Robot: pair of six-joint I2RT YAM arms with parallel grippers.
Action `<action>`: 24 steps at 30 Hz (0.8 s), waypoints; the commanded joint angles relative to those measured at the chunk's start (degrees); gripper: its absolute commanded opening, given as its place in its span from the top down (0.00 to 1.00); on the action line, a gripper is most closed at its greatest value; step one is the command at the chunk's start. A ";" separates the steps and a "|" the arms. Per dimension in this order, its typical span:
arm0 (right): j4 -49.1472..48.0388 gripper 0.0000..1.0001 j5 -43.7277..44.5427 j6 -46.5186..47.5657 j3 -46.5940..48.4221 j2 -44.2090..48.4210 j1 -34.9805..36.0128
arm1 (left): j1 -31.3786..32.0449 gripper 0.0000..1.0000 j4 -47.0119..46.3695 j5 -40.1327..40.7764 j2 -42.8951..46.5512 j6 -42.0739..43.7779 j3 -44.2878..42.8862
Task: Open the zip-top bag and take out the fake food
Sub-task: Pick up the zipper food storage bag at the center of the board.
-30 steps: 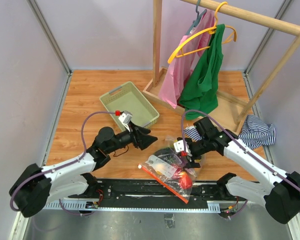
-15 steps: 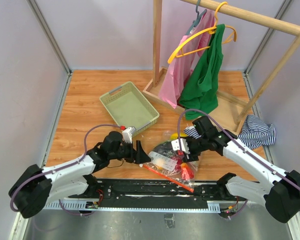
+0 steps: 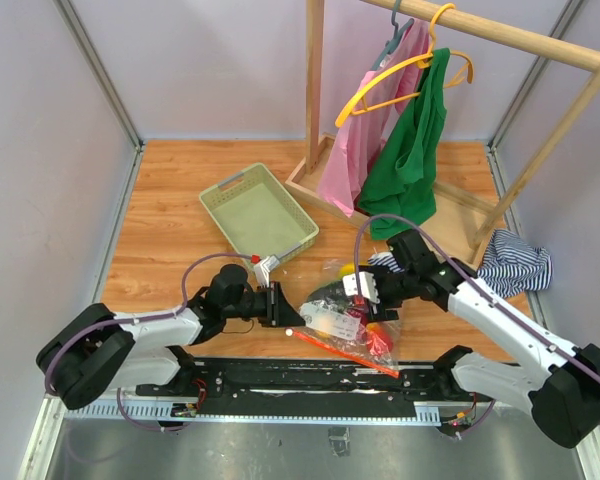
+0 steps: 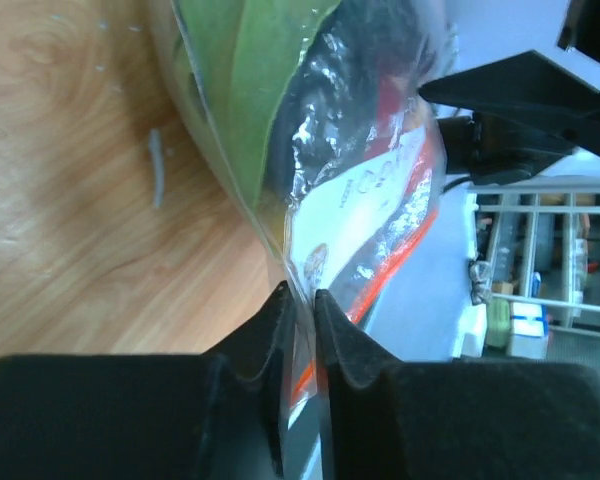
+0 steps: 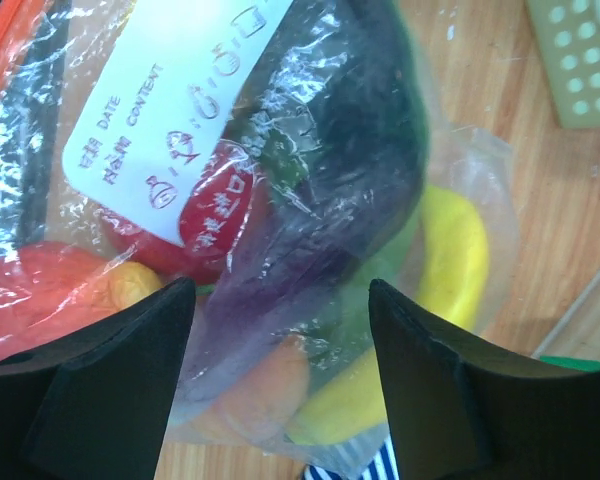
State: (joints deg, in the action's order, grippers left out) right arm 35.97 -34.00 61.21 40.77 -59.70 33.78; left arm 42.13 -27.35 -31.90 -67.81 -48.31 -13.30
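**A:** Item 1, left side. What do we log?
**B:** left gripper (image 3: 280,304). It has come down from beside the basket (image 3: 258,213) to the bag's left edge. Jaws closed, pinching thin film of the zip-top bag (image 3: 332,316) just by the zip strip (image 3: 346,351). Our wrist view shows the film caught btw the two pads.

**A:** Item 2, centre?
**B:** Bag lies front-centre on the table (image 3: 160,200), close to the black rail (image 3: 280,375). It's in about the same place as a sec ago. Looks unopened, as far as we can tell. fake food (image 5: 220,215) all inside: banana (image 5: 450,250), eggplant (image 5: 350,150), red & orange pcs.

**A:** Item 3, right?
**B:** right gripper (image 3: 372,300). Position approx unchanged; jaws wide apart over the bag's right bulge, and we see no grip.

**A:** Meaning for the task?
**B:** We judge there's a first hold on the mouth edge. Opening not started, nothing removed. Prob. needs a 2nd pinch on the opposite lip.

**A:** Surface & room?
**B:** Wood-grain top, pale walls. L to R:
- pale green basket
- wooden rack (image 3: 315,100) w/ yellow hanger (image 3: 410,65), pink garment (image 3: 355,150) & green garment (image 3: 410,150)
- striped cloth (image 3: 515,262) far right
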 commanded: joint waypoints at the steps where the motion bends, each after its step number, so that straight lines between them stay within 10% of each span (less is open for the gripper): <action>1: 0.78 0.23 -0.73 -2.50 5.19 3.46 0.31 | 0.15 0.95 -18.30 -3.61 -1.20 -10.26 2.91; 11: 21.42 0.14 -16.54 -5.78 25.01 0.51 0.64 | 8.66 1.00 -39.91 21.07 0.71 -26.67 1.49; 24: 7.20 0.10 9.15 -12.40 17.73 7.99 1.52 | 11.41 1.00 -45.59 31.82 -14.78 -42.81 -11.93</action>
State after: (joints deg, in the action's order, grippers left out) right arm 48.23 -33.67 50.54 60.10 -52.90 34.13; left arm 52.14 -68.18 -3.14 -80.34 -86.50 -22.02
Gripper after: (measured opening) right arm 0.912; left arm 0.010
